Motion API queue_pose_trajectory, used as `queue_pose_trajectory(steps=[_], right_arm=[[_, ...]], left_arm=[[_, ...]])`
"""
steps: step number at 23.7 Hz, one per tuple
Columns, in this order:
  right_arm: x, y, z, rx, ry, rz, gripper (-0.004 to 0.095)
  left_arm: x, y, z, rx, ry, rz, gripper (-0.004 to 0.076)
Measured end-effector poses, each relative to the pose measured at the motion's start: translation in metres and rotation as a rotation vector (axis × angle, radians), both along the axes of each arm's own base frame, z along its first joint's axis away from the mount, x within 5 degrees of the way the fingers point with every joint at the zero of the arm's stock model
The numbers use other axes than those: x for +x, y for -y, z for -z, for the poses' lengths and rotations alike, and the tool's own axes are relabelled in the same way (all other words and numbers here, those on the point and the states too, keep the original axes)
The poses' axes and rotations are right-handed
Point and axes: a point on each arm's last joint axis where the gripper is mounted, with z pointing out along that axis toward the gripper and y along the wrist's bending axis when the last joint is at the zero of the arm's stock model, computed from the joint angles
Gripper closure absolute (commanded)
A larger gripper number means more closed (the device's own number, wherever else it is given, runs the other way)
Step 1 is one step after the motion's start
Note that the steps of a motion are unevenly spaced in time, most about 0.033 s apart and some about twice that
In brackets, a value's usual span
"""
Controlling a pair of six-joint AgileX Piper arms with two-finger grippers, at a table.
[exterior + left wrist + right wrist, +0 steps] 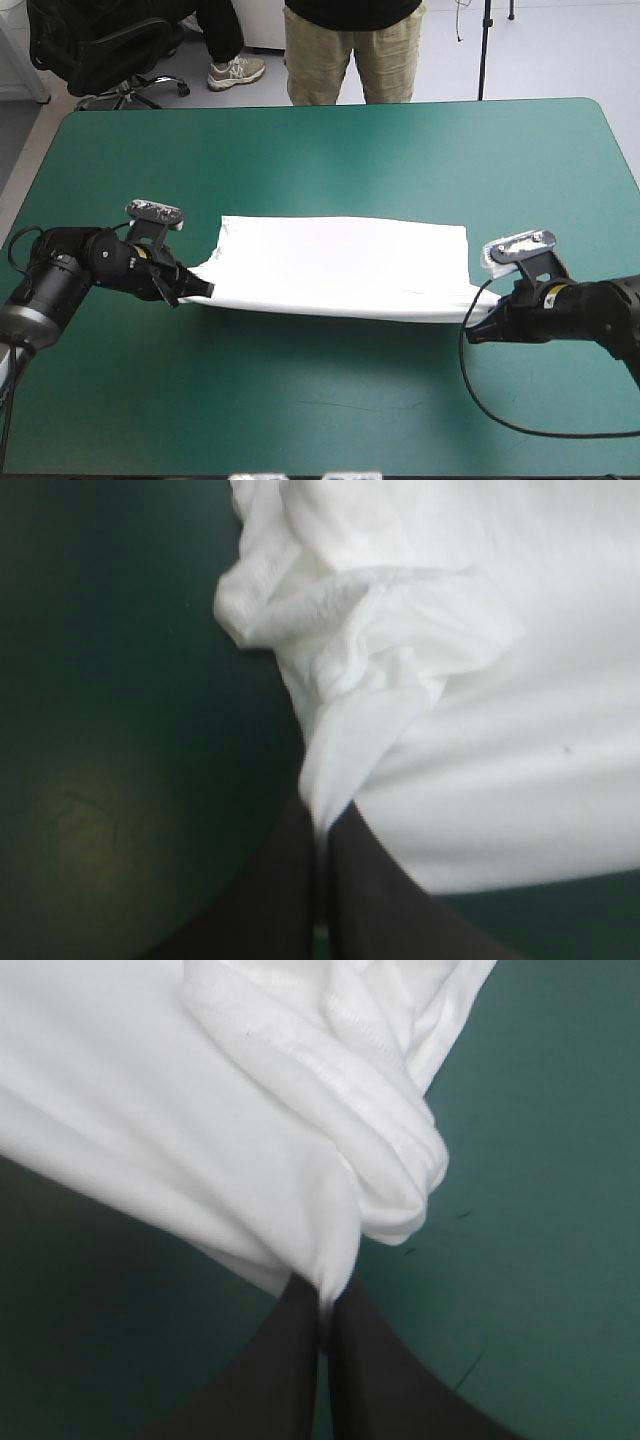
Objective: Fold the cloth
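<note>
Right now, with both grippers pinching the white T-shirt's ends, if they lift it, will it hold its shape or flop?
Likely floppy: the T-shirt crumples into soft folds just ahead of the left gripper and the right gripper. Probably light too, since a thin pinch fits between nearly shut fingers. Held only at two ends, its middle would likely sag.

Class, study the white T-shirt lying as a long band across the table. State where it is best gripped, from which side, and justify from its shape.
Grip the T-shirt at its two near corners, each approached from its own short end. The band is wide and limp, so both ends need holding; the left gripper and right gripper pinch there now.
</note>
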Motion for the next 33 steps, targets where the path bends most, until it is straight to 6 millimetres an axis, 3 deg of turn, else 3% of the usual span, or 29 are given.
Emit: queue_pose_trajectory(steps=[4,5,10,12,16,24,25,28,31,33], right_arm=[[0.042,0.002,-0.011,-0.021,0.053,0.016,0.0926],[0.060,0.003,-0.009,-0.030,0.058,0.024,0.0926],[0.128,0.002,0.010,-0.016,0.039,-0.006,0.0926],[0.151,-0.002,0.019,-0.003,0.021,-0.016,0.0925],[0.183,-0.005,0.035,-0.004,-0.007,-0.017,0.0926],[0.193,-0.006,0.036,-0.006,0.022,-0.016,0.0922],[0.193,-0.006,0.036,-0.006,0.023,-0.015,0.0910],[0.193,-0.006,0.036,-0.008,0.031,-0.017,0.0802],[0.194,-0.005,0.035,-0.009,0.041,-0.014,0.0631],[0.196,-0.001,0.035,-0.009,0.050,-0.002,0.0518]], left_arm=[[0.044,0.007,-0.004,-0.011,0.058,-0.016,0.0741],[0.063,0.010,-0.003,-0.013,0.073,-0.021,0.0741],[0.131,0.022,0.012,-0.016,0.095,-0.030,0.0741],[0.149,0.025,0.022,-0.013,0.083,-0.031,0.0741],[0.159,0.025,0.034,0.014,0.068,-0.041,0.0741],[0.160,0.022,0.033,0.045,0.071,-0.055,0.0723],[0.160,0.022,0.033,0.045,0.071,-0.055,0.0699],[0.160,0.021,0.033,0.046,0.072,-0.054,0.0519],[0.160,0.020,0.033,0.068,0.076,-0.048,0.0237],[0.161,0.018,0.033,0.097,0.084,-0.047,0.0113]])
